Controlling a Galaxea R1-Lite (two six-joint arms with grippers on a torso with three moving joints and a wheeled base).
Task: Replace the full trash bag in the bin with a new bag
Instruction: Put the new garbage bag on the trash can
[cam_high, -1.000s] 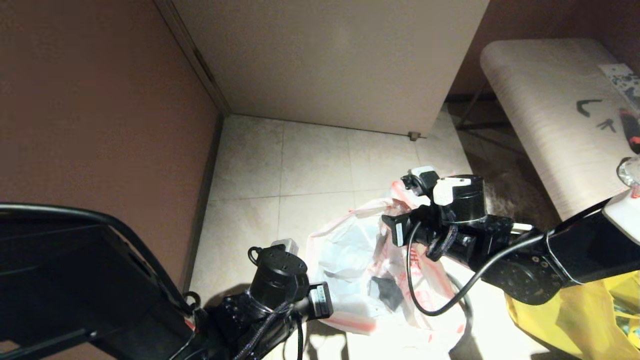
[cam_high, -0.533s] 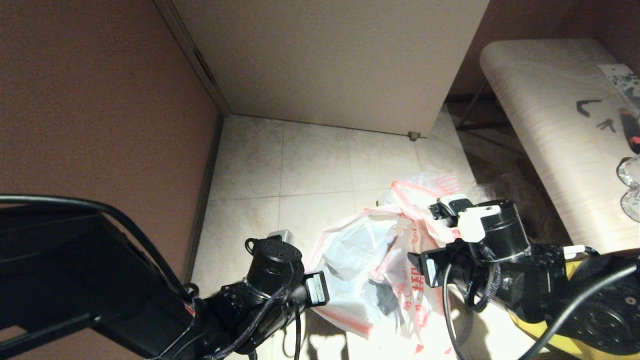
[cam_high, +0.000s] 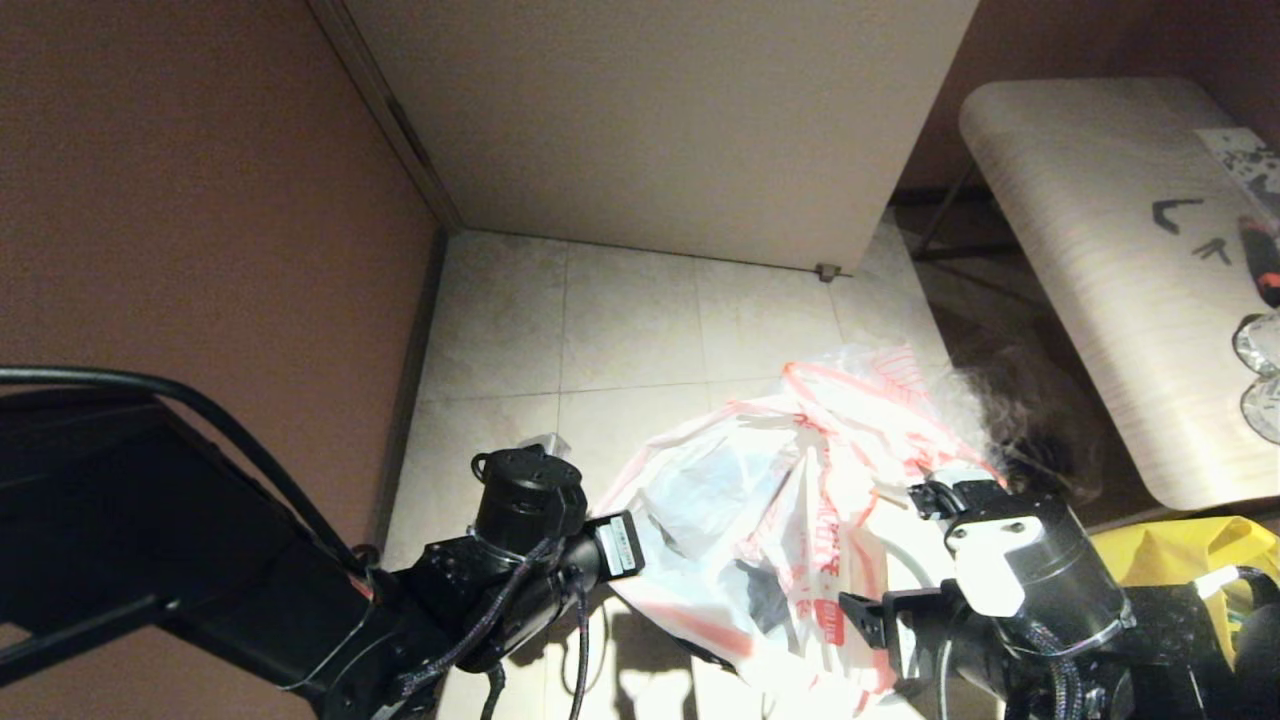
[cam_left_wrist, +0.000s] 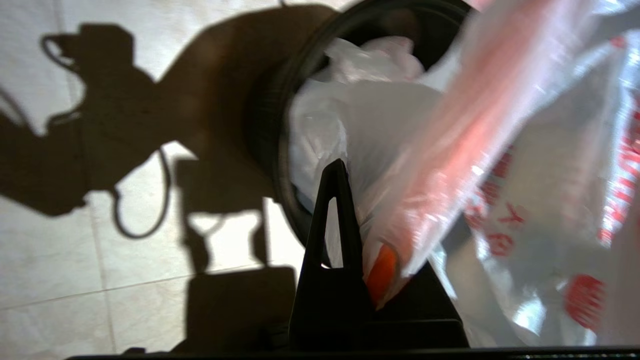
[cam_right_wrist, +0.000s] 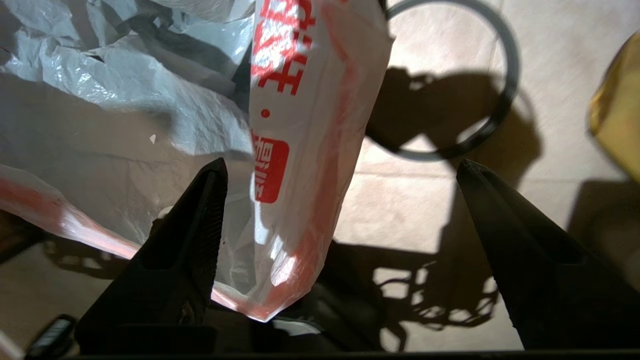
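Two grippers work at a white plastic bag low in the head view. The left gripper (cam_left_wrist: 345, 235), at the lower centre-left of that view, has its jaws pinched tight on the red edge strip of the new bag (cam_high: 760, 500). The right gripper (cam_right_wrist: 340, 225), at the lower right, has its jaws spread wide, and a fold of the same bag hangs between them, close to one finger (cam_right_wrist: 195, 235); whether it touches cannot be told. The bag is thin, translucent, crinkled film with red print and a red border, standing puffed up in loose folds. In the left wrist view it spills out of the round black bin (cam_left_wrist: 270, 125). The grey hoop (cam_right_wrist: 500, 100) lies flat on the floor, apart from the bin. The floor (cam_high: 620, 320) is pale square tile. A yellow bag (cam_high: 1180, 550) sits at the lower right, under the edge of a pale, wood-grained counter (cam_high: 1090, 230). A brown wall (cam_high: 200, 200) fills the left of the frame.
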